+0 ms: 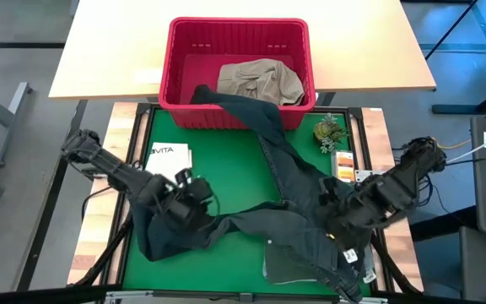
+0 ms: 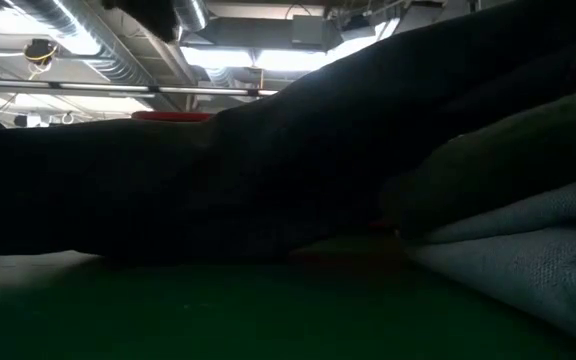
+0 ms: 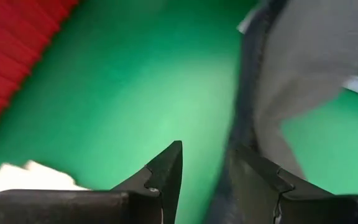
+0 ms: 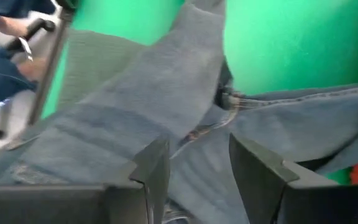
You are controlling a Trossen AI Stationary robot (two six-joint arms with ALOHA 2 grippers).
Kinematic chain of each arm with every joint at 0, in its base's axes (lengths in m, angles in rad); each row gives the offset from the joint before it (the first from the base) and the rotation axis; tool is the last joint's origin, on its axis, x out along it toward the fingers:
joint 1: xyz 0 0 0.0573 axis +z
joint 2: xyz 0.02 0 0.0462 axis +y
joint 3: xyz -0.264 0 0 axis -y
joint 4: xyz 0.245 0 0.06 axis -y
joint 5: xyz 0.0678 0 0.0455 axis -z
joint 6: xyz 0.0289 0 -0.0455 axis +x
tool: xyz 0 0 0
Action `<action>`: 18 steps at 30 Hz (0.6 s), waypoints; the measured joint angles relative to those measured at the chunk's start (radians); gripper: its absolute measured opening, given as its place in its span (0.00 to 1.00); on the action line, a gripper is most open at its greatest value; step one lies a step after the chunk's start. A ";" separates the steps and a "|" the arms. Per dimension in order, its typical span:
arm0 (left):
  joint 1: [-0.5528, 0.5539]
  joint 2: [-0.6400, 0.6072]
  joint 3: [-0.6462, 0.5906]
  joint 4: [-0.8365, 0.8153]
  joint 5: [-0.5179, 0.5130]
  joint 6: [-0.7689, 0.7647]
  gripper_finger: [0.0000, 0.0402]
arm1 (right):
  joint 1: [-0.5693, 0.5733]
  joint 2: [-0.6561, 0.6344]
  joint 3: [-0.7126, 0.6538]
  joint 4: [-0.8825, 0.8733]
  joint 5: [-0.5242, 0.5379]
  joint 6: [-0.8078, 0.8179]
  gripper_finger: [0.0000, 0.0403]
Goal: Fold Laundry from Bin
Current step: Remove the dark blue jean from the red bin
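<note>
Left hand point(image 1: 194, 192) sits over the dark jeans' point(image 1: 285, 181) left leg end, fingers parted, cloth between them, grip unconfirmed. Jeans trail from the red bin point(image 1: 236, 38) across the worktop point(image 1: 226, 160). Right hand point(image 1: 337, 221), likewise parted, hovers over the jeans near the crotch. Risk: trailing leg snags the bin rim.

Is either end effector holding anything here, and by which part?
Nothing is visibly held: the left end effector and the right end effector both show jaws apart over the dark grey denim jeans on the green mat.
</note>
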 joint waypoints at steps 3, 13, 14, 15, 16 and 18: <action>0.075 0.000 0.000 0.008 -0.014 0.123 0.31 | -0.049 -0.007 0.000 -0.001 -0.004 -0.095 0.40; 0.390 0.000 0.000 0.120 -0.083 0.609 0.31 | -0.236 -0.107 0.000 0.000 -0.009 -0.229 0.40; 0.422 0.000 0.000 0.147 -0.085 0.663 0.31 | -0.253 -0.116 0.000 0.001 -0.010 -0.239 0.40; 0.454 0.000 0.000 0.173 -0.085 0.717 0.31 | -0.267 -0.125 0.000 0.001 -0.010 -0.242 0.40; 0.485 0.000 0.000 0.196 -0.086 0.768 0.31 | -0.282 -0.131 0.000 0.001 -0.009 -0.244 0.40; 0.542 0.000 0.000 0.242 -0.086 0.866 0.31 | -0.311 -0.142 0.000 0.004 -0.008 -0.247 0.40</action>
